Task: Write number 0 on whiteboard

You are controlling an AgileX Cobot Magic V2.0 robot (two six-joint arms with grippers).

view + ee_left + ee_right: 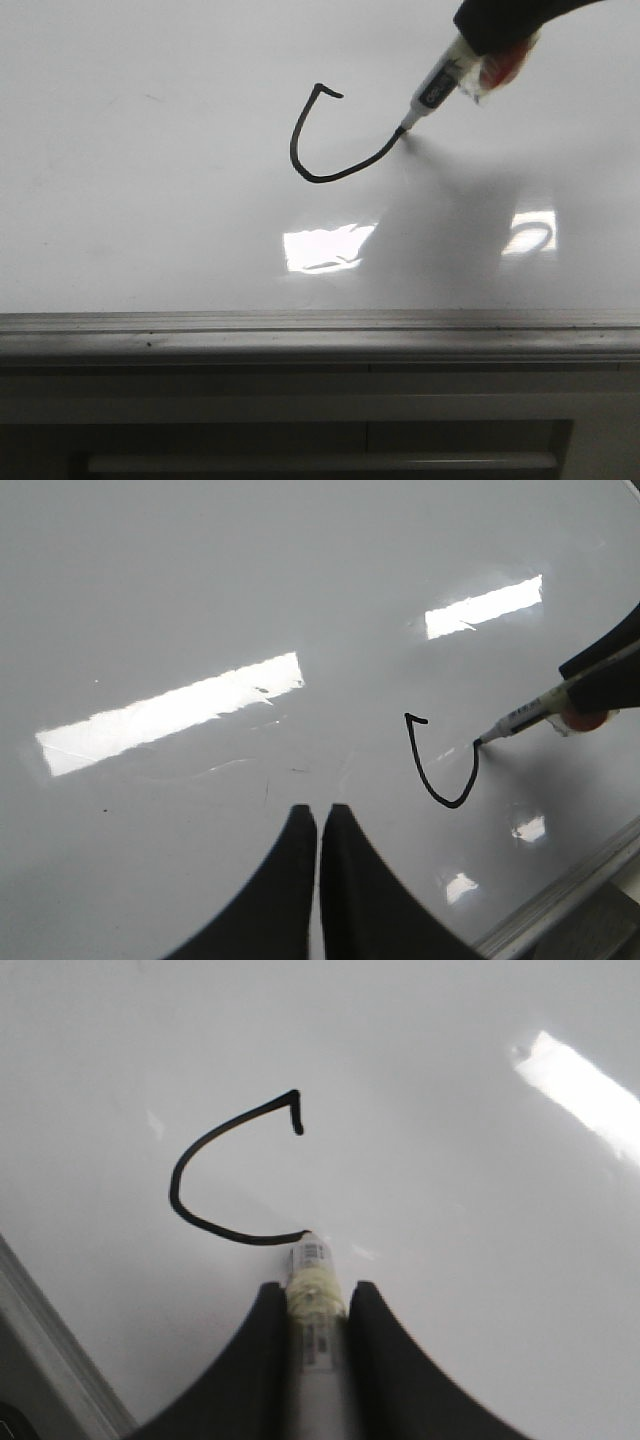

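Note:
The whiteboard (150,200) is glossy white with a grey frame edge along the near side. On it is a black marker stroke (310,160), an open curve with a small tick at its top; it is not a closed loop. It also shows in the left wrist view (440,780) and the right wrist view (200,1190). My right gripper (317,1295) is shut on a white marker (435,90) whose tip touches the right end of the stroke. My left gripper (319,815) is shut and empty above the board, left of the stroke.
The grey metal frame (320,335) runs along the board's near edge, with a pale ledge and a dark panel (320,450) below it. Bright glare patches (325,248) lie on the board below the stroke.

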